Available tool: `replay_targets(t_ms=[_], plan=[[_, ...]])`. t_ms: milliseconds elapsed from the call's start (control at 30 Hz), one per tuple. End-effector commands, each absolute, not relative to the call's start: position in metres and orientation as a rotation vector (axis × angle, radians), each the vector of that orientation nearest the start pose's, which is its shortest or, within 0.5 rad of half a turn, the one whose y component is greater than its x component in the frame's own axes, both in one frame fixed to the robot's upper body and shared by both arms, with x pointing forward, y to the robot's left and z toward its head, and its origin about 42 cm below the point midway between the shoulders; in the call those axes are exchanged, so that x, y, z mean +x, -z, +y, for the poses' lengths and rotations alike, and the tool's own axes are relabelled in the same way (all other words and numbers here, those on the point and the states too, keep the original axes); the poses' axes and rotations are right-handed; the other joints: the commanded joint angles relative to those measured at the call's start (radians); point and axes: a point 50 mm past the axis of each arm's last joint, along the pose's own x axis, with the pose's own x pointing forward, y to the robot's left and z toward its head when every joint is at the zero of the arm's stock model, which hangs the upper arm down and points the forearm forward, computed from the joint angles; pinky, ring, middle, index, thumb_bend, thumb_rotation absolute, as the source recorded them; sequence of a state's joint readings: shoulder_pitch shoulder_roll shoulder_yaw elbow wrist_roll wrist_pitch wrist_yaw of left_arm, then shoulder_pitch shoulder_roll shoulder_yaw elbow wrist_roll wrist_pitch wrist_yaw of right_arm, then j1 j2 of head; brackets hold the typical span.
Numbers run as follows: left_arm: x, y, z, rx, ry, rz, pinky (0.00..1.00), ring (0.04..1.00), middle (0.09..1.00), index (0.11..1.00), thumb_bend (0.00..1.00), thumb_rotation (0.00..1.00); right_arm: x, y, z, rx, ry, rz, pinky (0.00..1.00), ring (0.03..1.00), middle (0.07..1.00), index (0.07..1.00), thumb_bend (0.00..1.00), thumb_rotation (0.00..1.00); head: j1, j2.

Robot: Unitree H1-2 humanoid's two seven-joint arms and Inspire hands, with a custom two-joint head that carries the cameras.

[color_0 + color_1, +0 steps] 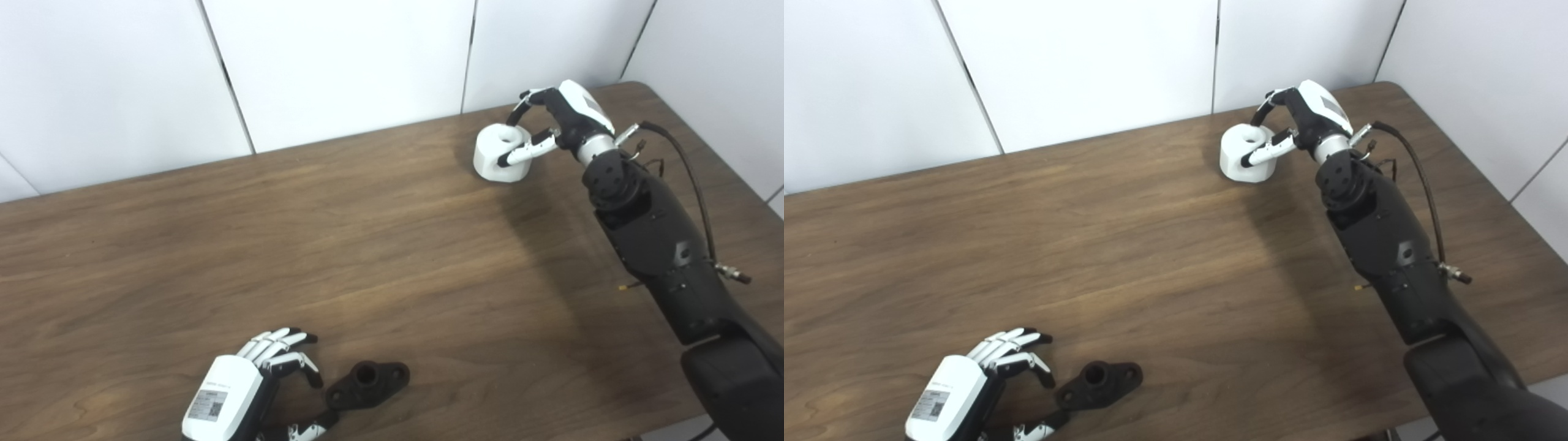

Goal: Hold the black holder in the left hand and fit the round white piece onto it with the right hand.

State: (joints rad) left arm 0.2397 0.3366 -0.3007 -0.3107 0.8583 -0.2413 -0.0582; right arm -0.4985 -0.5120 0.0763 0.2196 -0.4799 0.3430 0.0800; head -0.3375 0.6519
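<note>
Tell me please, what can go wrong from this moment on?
The right robot hand reaches the round white piece near the table's far edge; a loose grip could push it toward the wall. The left robot hand is open beside the flat-lying black holder; it may slide when the fingers close.

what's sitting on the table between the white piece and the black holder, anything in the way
Nothing visible. The round white piece sits at the far right with the right hand curled around it; the black holder lies near the front edge beside the open left hand. Only bare table lies between them.
</note>
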Motion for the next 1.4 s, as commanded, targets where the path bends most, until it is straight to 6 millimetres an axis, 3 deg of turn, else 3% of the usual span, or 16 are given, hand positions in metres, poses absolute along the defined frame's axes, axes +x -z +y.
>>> replay_targets(t_ms=[0, 533, 567, 600, 700, 767, 1067, 1367], plan=[[0.1771, -0.1077, 0.2291, 1.146, 0.504, -0.217, 0.82, 0.851, 0.805, 0.491, 0.51, 0.04, 0.4357, -0.2588, -0.3659, -1.013, 0.164, 0.006, 0.88, 0.94, 0.862, 0.493, 0.52, 0.15, 0.0, 0.0], [0.1786, -0.1062, 0.2265, 1.142, 0.501, -0.216, 0.81, 0.847, 0.801, 0.49, 0.51, 0.04, 0.437, -0.2593, -0.3671, -1.002, 0.142, 0.029, 0.88, 0.924, 0.849, 0.495, 0.52, 0.15, 0.009, -0.002], [0.1787, -0.106, 0.2265, 1.142, 0.501, -0.216, 0.81, 0.847, 0.802, 0.49, 0.51, 0.04, 0.437, -0.2595, -0.3675, -0.996, 0.139, 0.037, 0.89, 0.921, 0.85, 0.583, 0.74, 0.21, 0.009, -0.003], [0.1788, -0.1062, 0.2264, 1.144, 0.502, -0.215, 0.81, 0.848, 0.802, 0.49, 0.51, 0.04, 0.4371, -0.2598, -0.3681, -0.983, 0.133, 0.051, 0.9, 0.924, 0.854, 0.617, 0.82, 0.23, 0.009, -0.003], [0.1792, -0.106, 0.2263, 1.146, 0.504, -0.214, 0.81, 0.848, 0.802, 0.491, 0.51, 0.04, 0.4374, -0.2609, -0.3691, -0.955, 0.117, 0.09, 0.91, 0.947, 0.881, 0.693, 0.95, 0.26, 0.01, -0.004], [0.1794, -0.1051, 0.2264, 1.144, 0.502, -0.214, 0.81, 0.847, 0.801, 0.49, 0.51, 0.04, 0.4379, -0.2615, -0.3701, -0.952, 0.111, 0.11, 0.92, 0.953, 0.891, 0.729, 0.99, 0.27, 0.011, -0.004], [0.1804, -0.1034, 0.2267, 1.144, 0.505, -0.203, 0.81, 0.85, 0.801, 0.49, 0.51, 0.04, 0.4401, -0.263, -0.3731, -0.954, 0.09, 0.148, 0.94, 0.978, 0.909, 0.815, 1.0, 0.31, 0.015, -0.004], [0.1811, -0.1021, 0.2276, 1.14, 0.501, -0.199, 0.81, 0.848, 0.8, 0.49, 0.51, 0.04, 0.4406, -0.2638, -0.374, -0.957, 0.08, 0.148, 0.95, 0.988, 0.914, 0.817, 1.0, 0.32, 0.018, 0.0]])
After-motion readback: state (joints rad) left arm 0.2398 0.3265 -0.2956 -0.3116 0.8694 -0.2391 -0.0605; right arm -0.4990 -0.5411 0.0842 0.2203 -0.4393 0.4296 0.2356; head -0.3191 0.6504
